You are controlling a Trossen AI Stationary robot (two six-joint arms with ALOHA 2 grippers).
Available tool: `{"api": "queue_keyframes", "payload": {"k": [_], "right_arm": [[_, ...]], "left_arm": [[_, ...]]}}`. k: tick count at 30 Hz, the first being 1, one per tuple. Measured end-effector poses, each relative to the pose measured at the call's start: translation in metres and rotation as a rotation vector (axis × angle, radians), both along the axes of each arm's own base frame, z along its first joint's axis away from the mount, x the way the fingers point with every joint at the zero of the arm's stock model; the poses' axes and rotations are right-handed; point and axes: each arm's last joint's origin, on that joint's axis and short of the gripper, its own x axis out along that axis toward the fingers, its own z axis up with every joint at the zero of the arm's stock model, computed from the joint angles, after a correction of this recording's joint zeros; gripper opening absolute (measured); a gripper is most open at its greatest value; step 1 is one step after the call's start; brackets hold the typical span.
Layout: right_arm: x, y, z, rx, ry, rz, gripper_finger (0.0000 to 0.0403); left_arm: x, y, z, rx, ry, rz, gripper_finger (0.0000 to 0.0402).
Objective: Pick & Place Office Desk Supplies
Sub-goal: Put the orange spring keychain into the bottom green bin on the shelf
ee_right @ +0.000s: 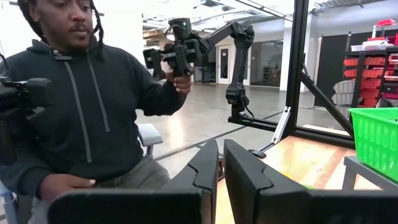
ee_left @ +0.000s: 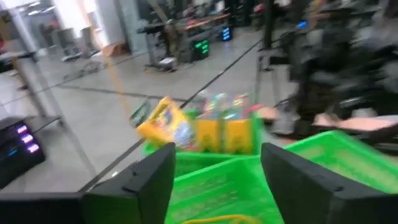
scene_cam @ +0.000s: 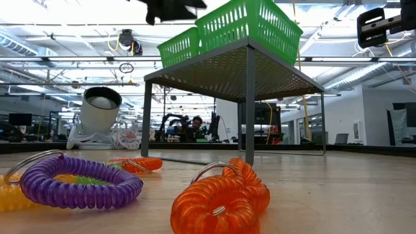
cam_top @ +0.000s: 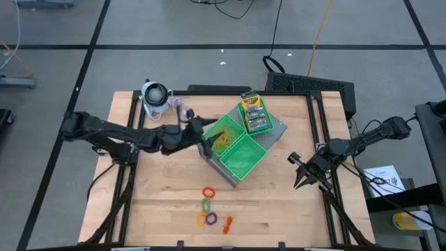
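overhead plan of the wooden surface (cam_top: 160, 202) with three green trays (cam_top: 242, 157) on a raised grey base (cam_top: 279, 127) near its centre. the left hand (cam_top: 203, 138) hangs over the nine o'clock edge of the middle tray, its fingers (ee_left: 142, 180) apart and holding nothing; just below it a tangle of tan-yellow rubber bands (cam_top: 224, 141) lies inside that tray. the tray at one o'clock holds the printed card boxes (cam_top: 254, 113), one yellow-orange box (ee_left: 163, 124) tilted against the others in the left wrist view. the tray at five o'clock shows only its green mesh. the right hand (cam_top: 302, 175) waits near the surface's three o'clock edge, well apart from the trays, its fingers (ee_right: 245, 180) drawn together on nothing. toward six o'clock on the surface lie the coiled rings: an orange ring (cam_top: 208, 192), a green ring (cam_top: 206, 205), a purple ring (cam_top: 211, 218) touching a yellow ring (cam_top: 201, 219), and a further orange ring (cam_top: 227, 223) just beside them. a grey-white round gadget (cam_top: 155, 96) stands at the eleven o'clock corner. in the right wrist view a seated person (ee_right: 81, 112) in a dark hooded top holds a small control arm beyond the surface.
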Motion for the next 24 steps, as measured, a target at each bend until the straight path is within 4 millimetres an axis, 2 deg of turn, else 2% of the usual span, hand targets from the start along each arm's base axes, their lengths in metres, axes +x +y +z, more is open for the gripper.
{"api": "queue_keyframes", "payload": {"k": [5, 9, 13, 17, 24], "right_arm": [[0.000, 0.000, 0.000, 0.000, 0.001, 0.000, 0.0020], [0.000, 0.000, 0.000, 0.000, 0.001, 0.000, 0.0020], [0.000, 0.000, 0.000, 0.000, 0.000, 0.000, 0.0020], [0.000, 0.000, 0.000, 0.000, 0.000, 0.000, 0.0020], [0.000, 0.000, 0.000, 0.000, 0.001, 0.000, 0.0020]], "left_arm": [[-0.020, -0.038, 0.009, 0.007, 0.042, -0.161, 0.0264], [-0.041, -0.080, 0.008, -0.015, 0.111, -0.349, 0.0249], [-0.056, -0.120, 0.011, -0.077, 0.148, -0.448, 0.0230], [-0.056, -0.146, -0.017, -0.114, 0.271, -0.417, 0.0216], [-0.033, -0.154, -0.077, -0.254, 0.435, -0.229, 0.0227]]}}
